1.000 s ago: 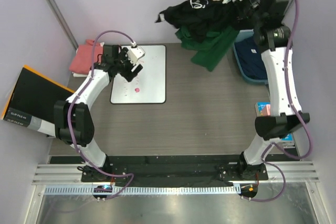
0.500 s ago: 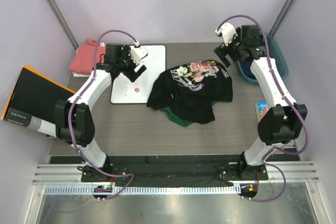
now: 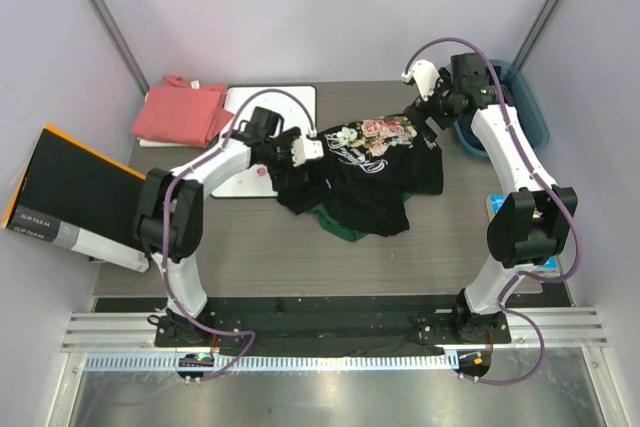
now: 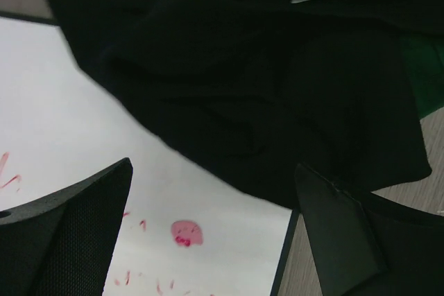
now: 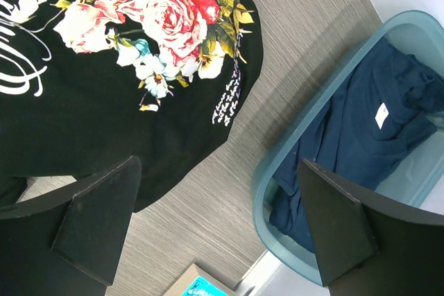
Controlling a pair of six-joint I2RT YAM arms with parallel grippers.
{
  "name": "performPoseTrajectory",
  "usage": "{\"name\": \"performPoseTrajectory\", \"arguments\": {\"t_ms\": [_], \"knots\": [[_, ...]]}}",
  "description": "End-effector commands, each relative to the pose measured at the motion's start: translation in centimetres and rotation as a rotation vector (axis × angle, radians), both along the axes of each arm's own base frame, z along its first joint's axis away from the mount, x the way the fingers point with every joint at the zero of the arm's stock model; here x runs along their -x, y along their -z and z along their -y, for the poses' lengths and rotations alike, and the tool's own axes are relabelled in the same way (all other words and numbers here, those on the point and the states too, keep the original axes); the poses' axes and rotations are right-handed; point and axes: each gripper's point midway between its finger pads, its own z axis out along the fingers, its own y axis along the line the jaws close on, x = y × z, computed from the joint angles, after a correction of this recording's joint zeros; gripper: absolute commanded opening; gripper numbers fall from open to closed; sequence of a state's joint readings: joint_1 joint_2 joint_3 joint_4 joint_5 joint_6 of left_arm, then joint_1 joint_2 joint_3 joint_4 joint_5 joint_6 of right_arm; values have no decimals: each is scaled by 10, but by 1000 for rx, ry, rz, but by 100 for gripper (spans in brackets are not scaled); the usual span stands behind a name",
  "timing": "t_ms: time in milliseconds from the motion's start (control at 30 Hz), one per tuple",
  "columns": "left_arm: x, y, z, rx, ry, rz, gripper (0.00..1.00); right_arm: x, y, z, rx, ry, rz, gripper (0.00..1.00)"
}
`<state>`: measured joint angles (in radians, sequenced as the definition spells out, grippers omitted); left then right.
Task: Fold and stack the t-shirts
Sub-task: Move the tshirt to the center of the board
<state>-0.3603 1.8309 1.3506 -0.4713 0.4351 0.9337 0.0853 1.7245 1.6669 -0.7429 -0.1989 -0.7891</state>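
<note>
top external view: my left gripper (image 3: 315, 150) hangs over the left end of the black t-shirt (image 3: 365, 182). my right gripper (image 3: 432, 107) hangs near its far right corner. the black t-shirt lies in a rumpled heap on the table (image 3: 300, 257) between my two grippers. its long way runs side to side, from one gripper to the other. the flower picture faces up on the far part of the heap. the white curly letters are on the side nearer my left gripper. a bit of green cloth (image 3: 340, 225) peeks out from under the near edge.

left wrist view: my left gripper (image 4: 214, 166) has its fingers spread wide with nothing between them. right below it the black t-shirt (image 4: 263, 88) lies over the edge of the white board (image 4: 69, 102).

right wrist view: my right gripper (image 5: 218, 163) is spread wide too and holds nothing. the flowers are on one side of it. the blue bin (image 5: 262, 171) with dark blue cloth (image 5: 347, 123) is on the other side.

the pink t-shirt (image 3: 180, 109) lies well apart from my left gripper, off to its left and farther back, just beside the white board. it is a bit wider side to side.
</note>
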Motion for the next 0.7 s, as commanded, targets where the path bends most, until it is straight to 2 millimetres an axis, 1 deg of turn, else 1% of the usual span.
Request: {"name": "performPoseTrajectory", "arguments": {"t_ms": [0, 67, 133, 200, 233, 300, 333, 433, 467, 533, 567, 600, 667], "knots": [[-3, 14, 19, -16, 85, 13, 100, -2, -13, -6, -25, -15, 31, 100], [-15, 14, 26, -6, 77, 19, 100, -3, -14, -6, -30, -6, 32, 100], [-24, 10, 36, 19, 78, 27, 100, -3, -14, -6, -33, -1, 35, 100], [-28, 8, 42, 34, 86, 29, 100, -3, -14, -5, -27, 3, 38, 100], [-30, 8, 49, 42, 100, 31, 100, -3, -13, -5, -27, 1, 38, 100], [-29, 10, 56, 45, 115, 27, 100, -4, -16, -4, -29, 6, 49, 100], [-28, 9, 63, 50, 125, 29, 100, -4, -16, -5, -28, 5, 51, 100], [-22, 15, 78, 55, 157, 12, 100, -6, -17, -5, -37, 14, 57, 100], [-21, 23, 80, 47, 161, -1, 100, -6, -16, -5, -39, 16, 55, 100], [-16, 31, 88, 37, 177, -13, 100, -7, -16, -6, -45, 15, 57, 100], [-16, 34, 89, 32, 181, -15, 100, -7, -16, -6, -45, 14, 58, 99], [-14, 42, 90, 25, 185, -30, 100, -8, -16, -5, -44, 17, 61, 100], [-11, 48, 95, 20, 201, -34, 100, -10, -16, -6, -43, 17, 63, 100]]}}
